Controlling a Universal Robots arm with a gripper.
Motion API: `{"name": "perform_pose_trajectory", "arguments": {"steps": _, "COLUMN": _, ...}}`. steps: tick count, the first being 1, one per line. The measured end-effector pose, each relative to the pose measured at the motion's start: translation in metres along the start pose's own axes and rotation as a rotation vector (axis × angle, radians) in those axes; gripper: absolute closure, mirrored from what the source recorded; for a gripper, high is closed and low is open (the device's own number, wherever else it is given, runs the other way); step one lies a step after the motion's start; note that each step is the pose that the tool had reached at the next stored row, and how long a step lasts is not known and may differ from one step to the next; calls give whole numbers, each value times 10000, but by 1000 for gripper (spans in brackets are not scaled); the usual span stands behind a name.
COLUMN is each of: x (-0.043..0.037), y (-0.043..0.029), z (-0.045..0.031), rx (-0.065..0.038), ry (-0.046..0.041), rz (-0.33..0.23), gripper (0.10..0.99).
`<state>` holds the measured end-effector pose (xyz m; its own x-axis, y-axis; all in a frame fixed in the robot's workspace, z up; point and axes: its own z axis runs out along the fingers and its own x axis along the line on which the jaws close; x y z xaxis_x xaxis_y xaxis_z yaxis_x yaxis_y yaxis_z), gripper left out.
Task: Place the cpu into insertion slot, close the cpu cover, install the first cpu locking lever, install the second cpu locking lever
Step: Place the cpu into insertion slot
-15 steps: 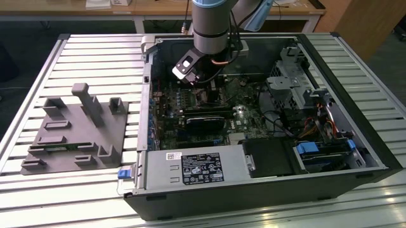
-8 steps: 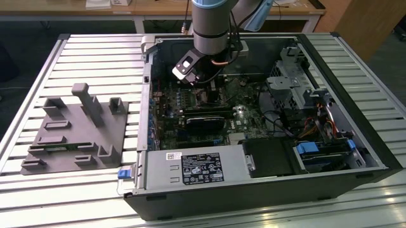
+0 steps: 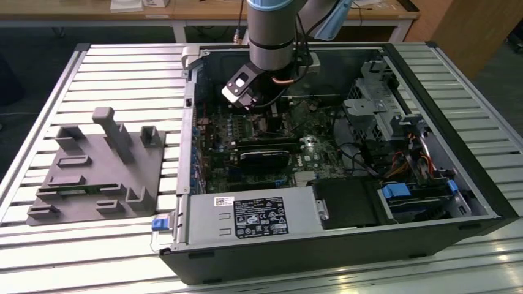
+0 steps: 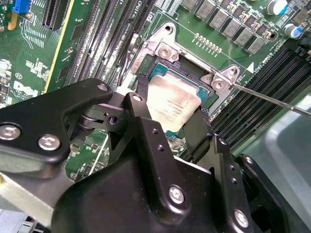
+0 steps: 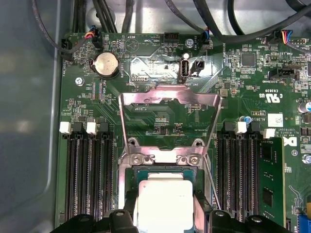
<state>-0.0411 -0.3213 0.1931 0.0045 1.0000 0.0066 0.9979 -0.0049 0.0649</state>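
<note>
Two black fingers [image 4: 137, 109] of your gripper [image 4: 167, 115], upper middle in the exterior view, clamp the cpu [image 4: 172, 99] at the insertion slot [image 4: 192, 80]; the cpu cover [image 5: 170, 97] stands open.

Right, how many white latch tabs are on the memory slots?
4 in the first wrist view: two white latch tabs one side of the cpu cover, two on the other; the slots' other ends are hidden.

Pale silver cpu [image 5: 164, 204], green circuit board [image 5: 160, 121], black hand [image 4: 170, 124]
</note>
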Motion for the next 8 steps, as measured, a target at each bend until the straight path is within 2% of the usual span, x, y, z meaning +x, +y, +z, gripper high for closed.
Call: {"name": "perform_pose_trajectory", "arguments": {"steps": 8, "x": 0, "y": 0, "z": 0, "rx": -2, "ry": 0, "rz": 5, "gripper": 537}}
